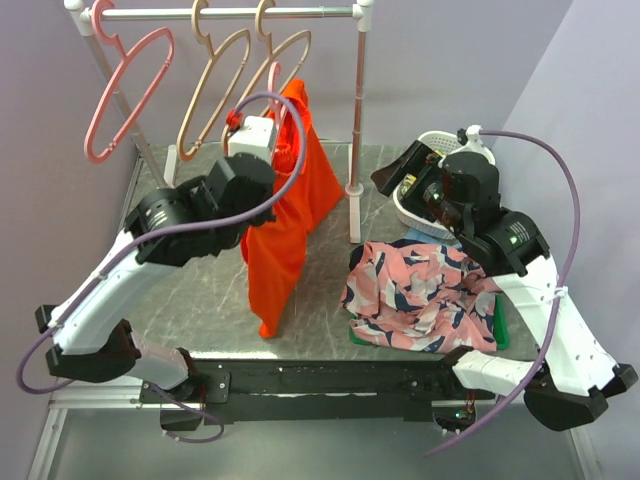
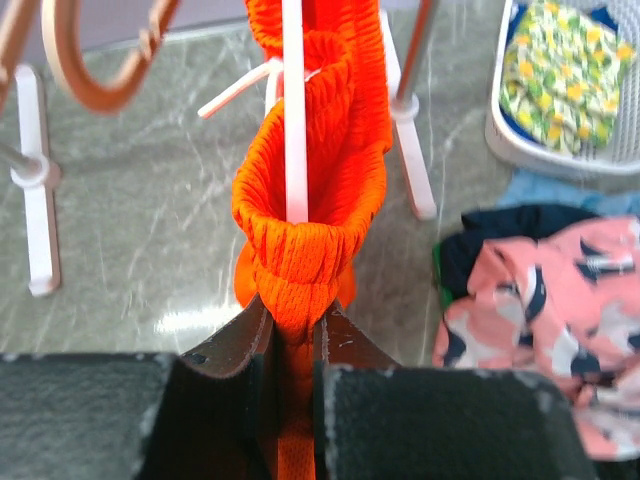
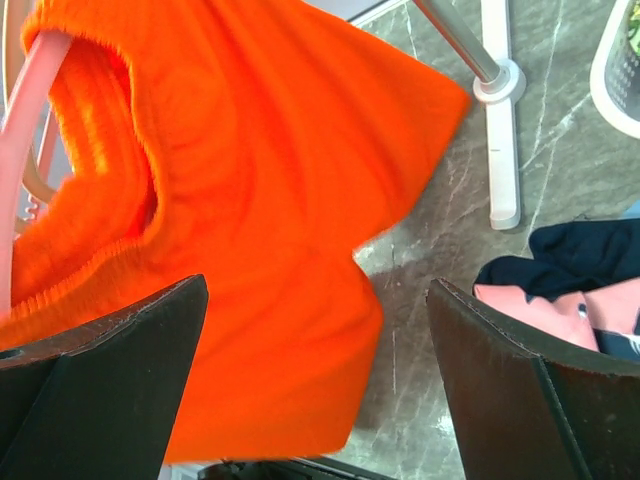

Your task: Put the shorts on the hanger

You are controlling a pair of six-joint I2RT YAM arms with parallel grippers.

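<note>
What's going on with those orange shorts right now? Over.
Status: left fingers shut on shorts at waistband; right fingers open, empty. Pink hanger arm inside waistband. Rack post close beside, not blocking.

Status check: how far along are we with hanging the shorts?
Done: the shorts are held up, with one arm of the hanger inside the waistband. In hand: left gripper pinches the waistband; right gripper is open and empty. Left: settle the shorts on the hanger and release.
</note>
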